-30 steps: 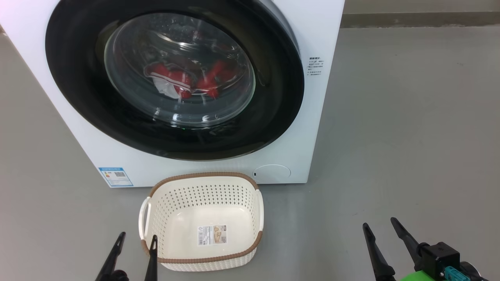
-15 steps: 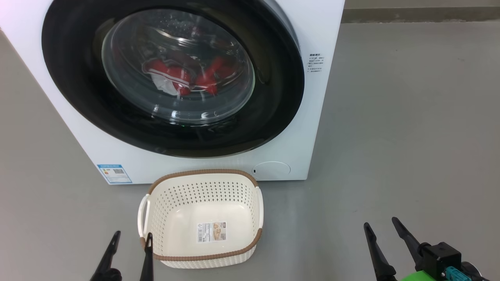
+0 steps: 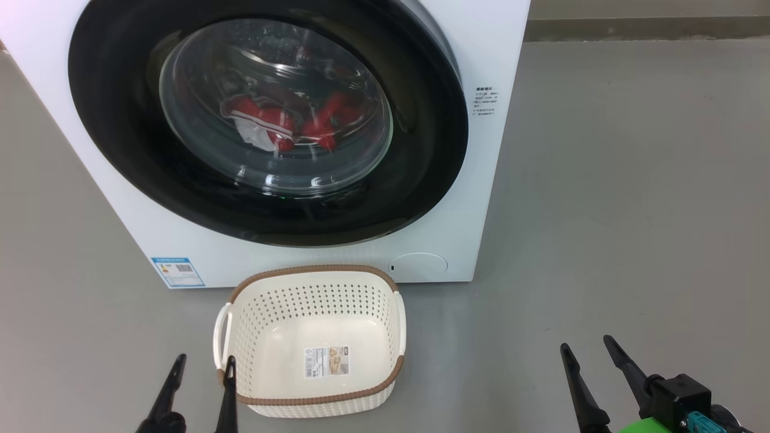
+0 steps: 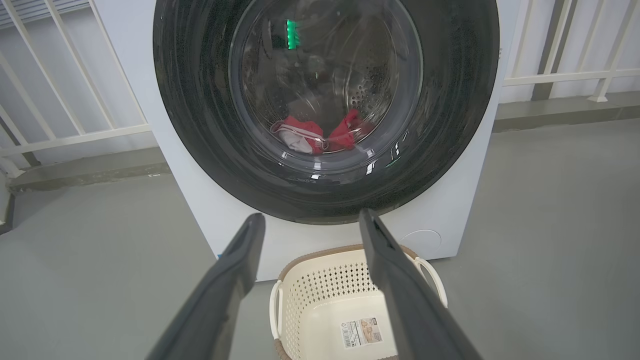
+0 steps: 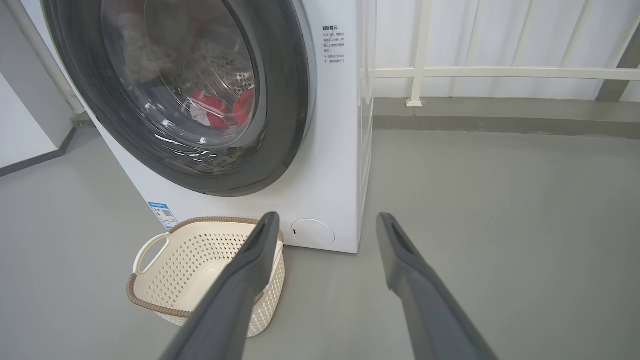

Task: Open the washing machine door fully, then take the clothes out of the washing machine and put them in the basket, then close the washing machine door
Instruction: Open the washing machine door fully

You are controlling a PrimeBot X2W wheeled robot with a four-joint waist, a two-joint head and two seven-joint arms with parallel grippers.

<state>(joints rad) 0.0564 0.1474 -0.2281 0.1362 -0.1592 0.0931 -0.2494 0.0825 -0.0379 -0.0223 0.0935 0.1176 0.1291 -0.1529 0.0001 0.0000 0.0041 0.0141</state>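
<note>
The white washing machine [image 3: 481, 180] stands ahead on the grey floor. Its round black-rimmed door [image 3: 421, 156] looks closed against the front, though at the upper right edge I cannot tell whether a gap stands there. Red clothes [image 3: 283, 123] with white trim lie in the drum behind the glass, also clothes [image 4: 317, 135] and clothes [image 5: 220, 107]. The cream basket [image 3: 313, 282] sits empty on the floor just before the machine. My left gripper [image 3: 203, 362] is open beside the basket's left handle, above the floor. My right gripper [image 3: 585, 345] is open, well right of the basket.
A blue label sticker [image 3: 178, 272] and a round service flap [image 3: 418, 266] mark the machine's lower front. A white railing [image 5: 500, 72] and a low kerb [image 5: 500, 122] run behind the machine. Grey floor [image 3: 631, 210] stretches to the right.
The head camera dipped slightly and came back, shifting the whole picture. My left gripper has barely moved in the view. The right gripper, the basket and the door stand as before.
</note>
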